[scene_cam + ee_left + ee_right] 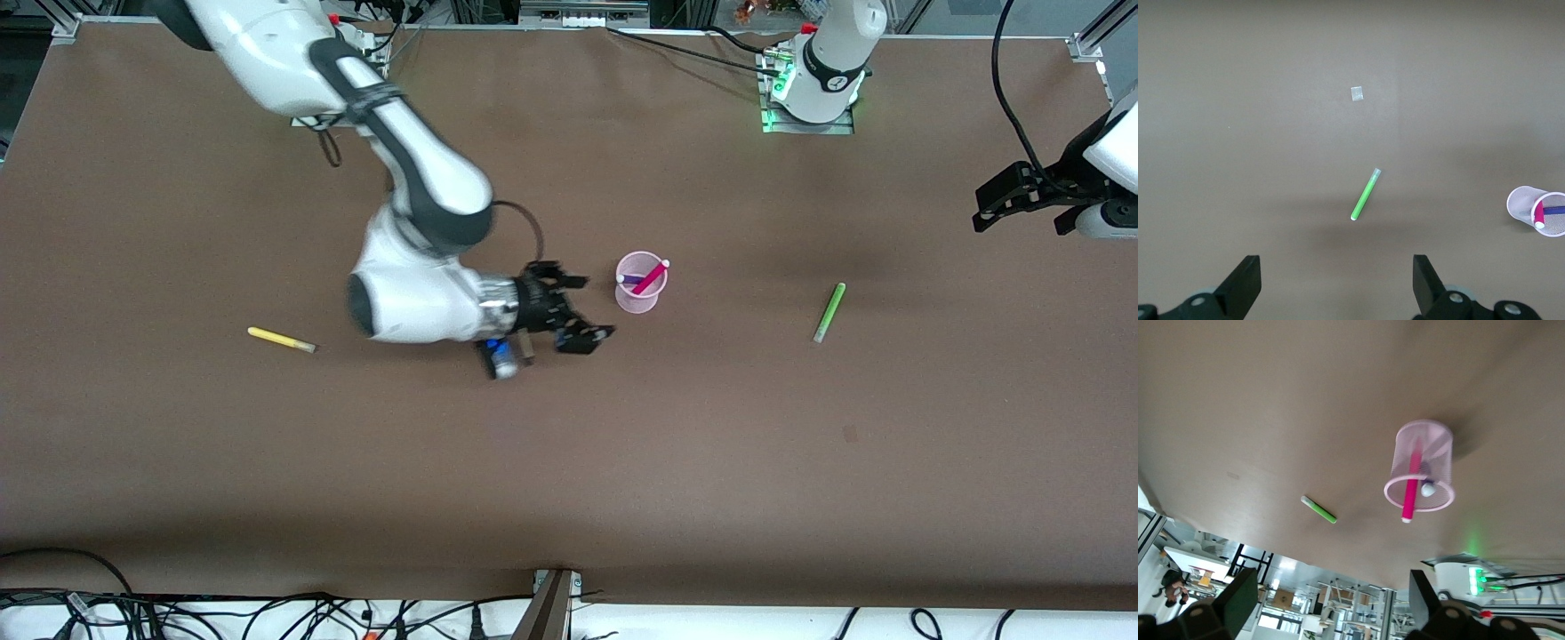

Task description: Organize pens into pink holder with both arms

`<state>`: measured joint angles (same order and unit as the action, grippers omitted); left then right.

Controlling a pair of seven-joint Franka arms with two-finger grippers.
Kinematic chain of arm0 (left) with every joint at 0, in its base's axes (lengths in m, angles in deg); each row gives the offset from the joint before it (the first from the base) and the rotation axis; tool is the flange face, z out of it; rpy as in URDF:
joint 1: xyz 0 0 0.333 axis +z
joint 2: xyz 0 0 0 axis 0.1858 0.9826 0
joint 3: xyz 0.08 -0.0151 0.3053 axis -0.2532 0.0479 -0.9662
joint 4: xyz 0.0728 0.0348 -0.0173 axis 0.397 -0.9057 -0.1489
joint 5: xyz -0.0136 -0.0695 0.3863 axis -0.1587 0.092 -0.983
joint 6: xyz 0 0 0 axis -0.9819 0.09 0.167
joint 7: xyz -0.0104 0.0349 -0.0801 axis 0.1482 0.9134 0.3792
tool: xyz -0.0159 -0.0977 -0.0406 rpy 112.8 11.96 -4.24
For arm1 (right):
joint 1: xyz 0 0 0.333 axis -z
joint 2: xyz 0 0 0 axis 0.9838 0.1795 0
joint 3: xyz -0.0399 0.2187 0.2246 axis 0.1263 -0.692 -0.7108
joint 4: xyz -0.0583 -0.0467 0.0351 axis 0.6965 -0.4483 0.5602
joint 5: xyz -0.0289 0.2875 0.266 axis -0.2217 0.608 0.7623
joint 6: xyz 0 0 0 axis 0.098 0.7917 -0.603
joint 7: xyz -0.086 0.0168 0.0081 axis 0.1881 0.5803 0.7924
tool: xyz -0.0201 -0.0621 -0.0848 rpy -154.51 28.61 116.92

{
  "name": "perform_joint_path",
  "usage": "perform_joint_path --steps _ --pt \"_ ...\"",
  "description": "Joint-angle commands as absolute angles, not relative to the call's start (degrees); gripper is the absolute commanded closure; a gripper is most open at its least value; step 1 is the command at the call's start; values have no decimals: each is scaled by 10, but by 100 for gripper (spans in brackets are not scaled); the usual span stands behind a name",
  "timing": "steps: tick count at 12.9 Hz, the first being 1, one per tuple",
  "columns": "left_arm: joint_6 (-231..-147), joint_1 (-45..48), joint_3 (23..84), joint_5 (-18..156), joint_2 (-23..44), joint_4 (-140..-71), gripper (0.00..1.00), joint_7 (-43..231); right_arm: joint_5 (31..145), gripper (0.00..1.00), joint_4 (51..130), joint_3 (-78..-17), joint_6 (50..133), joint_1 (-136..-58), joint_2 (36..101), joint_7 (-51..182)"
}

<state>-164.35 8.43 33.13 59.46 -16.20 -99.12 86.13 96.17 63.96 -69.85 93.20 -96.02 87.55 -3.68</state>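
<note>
The pink holder (642, 300) stands mid-table with the magenta pen (652, 276) and the purple pen (631, 279) in it. The green pen (829, 313) lies on the table toward the left arm's end. The yellow pen (280, 340) lies toward the right arm's end. My right gripper (582, 309) is open and empty, close beside the holder on the right arm's side. Its wrist view shows the holder (1431, 450) and the green pen (1318, 509). My left gripper (987, 209) is open, empty and raised at the table's end. Its wrist view shows the green pen (1365, 195) and the holder (1521, 203).
The brown table (569, 462) carries a small pale patch (1357, 94) near the green pen. The arm bases (813, 84) stand along the edge farthest from the front camera. Cables (267, 613) lie along the nearest edge.
</note>
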Motion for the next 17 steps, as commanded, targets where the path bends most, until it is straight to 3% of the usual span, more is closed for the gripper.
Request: perform_joint_path --steps 1,5,12,17 --pt "-1634 81 331 581 -155 -975 0 866 947 0 667 -692 851 -896 816 56" --pt "-1634 81 331 582 -155 -975 0 866 843 0 669 -626 746 -895 746 141" --pt "-1633 81 331 582 -155 -975 0 866 588 0 670 -580 633 -895 633 449" --pt "-1633 81 331 581 -155 -975 0 867 517 0 712 -537 636 -895 579 594"
